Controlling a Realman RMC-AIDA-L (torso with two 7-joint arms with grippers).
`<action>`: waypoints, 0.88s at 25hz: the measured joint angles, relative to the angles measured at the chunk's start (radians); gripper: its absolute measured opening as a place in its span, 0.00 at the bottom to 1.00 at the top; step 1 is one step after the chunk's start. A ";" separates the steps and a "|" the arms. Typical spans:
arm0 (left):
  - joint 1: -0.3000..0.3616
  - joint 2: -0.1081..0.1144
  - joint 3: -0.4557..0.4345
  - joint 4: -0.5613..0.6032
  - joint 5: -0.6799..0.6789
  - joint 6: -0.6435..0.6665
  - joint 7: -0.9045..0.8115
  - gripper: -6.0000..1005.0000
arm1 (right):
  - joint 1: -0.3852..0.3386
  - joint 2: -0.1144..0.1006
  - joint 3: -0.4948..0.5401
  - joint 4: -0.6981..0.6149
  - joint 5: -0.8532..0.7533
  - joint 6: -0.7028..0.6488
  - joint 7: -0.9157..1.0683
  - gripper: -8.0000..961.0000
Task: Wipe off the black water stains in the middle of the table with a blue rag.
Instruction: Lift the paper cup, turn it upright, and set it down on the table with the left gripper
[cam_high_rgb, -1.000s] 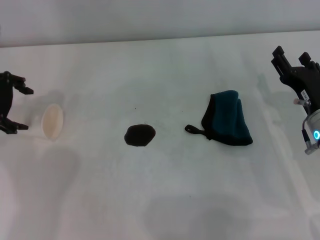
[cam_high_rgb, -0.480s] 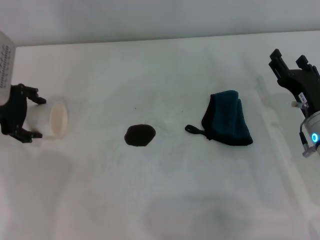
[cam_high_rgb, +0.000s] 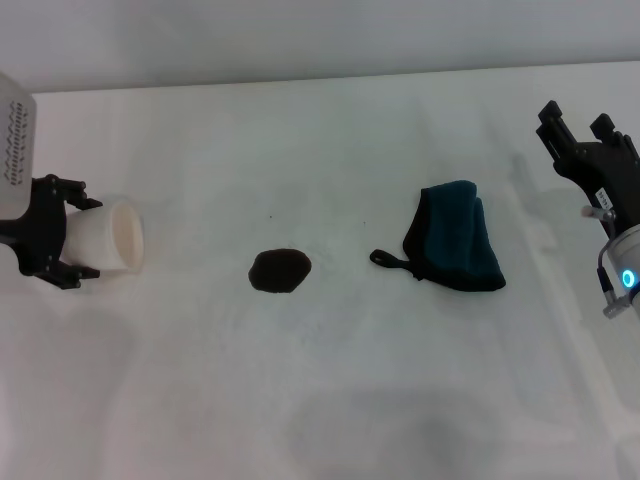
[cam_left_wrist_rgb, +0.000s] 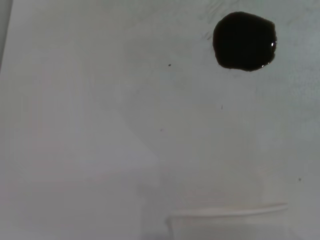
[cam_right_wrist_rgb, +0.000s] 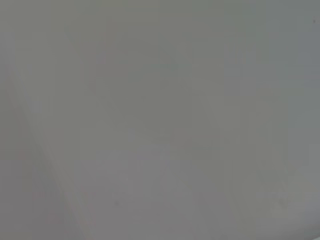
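Note:
The black water stain (cam_high_rgb: 280, 270) is a small oval blot near the middle of the white table (cam_high_rgb: 330, 400); it also shows in the left wrist view (cam_left_wrist_rgb: 244, 41). The blue rag (cam_high_rgb: 455, 250) lies crumpled to the right of the stain, its black loop tab pointing toward it. My right gripper (cam_high_rgb: 577, 118) hovers open and empty at the far right, beyond the rag. My left gripper (cam_high_rgb: 88, 237) is at the far left, its fingers closed around a white cup (cam_high_rgb: 108, 240) that lies on its side with its mouth toward the stain.
The cup's rim shows at the edge of the left wrist view (cam_left_wrist_rgb: 227, 212). A few tiny dark specks (cam_high_rgb: 270, 216) dot the table behind the stain. The right wrist view shows only bare table surface. The table's far edge runs along the back.
My left gripper has moved rightward into view with the white cup, and the cup has turned more onto its side. The right gripper shifted slightly. Rag and stain have not moved.

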 joint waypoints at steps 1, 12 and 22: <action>0.001 0.000 0.000 0.000 0.000 0.000 0.000 0.86 | 0.001 0.000 0.000 0.000 0.000 -0.001 0.000 0.86; 0.061 0.000 0.000 -0.040 -0.371 0.025 -0.024 0.80 | -0.004 0.000 0.001 -0.002 -0.026 -0.006 0.008 0.86; 0.252 -0.002 0.000 0.112 -1.045 0.060 0.022 0.72 | -0.006 -0.001 -0.002 -0.024 -0.026 -0.014 0.021 0.85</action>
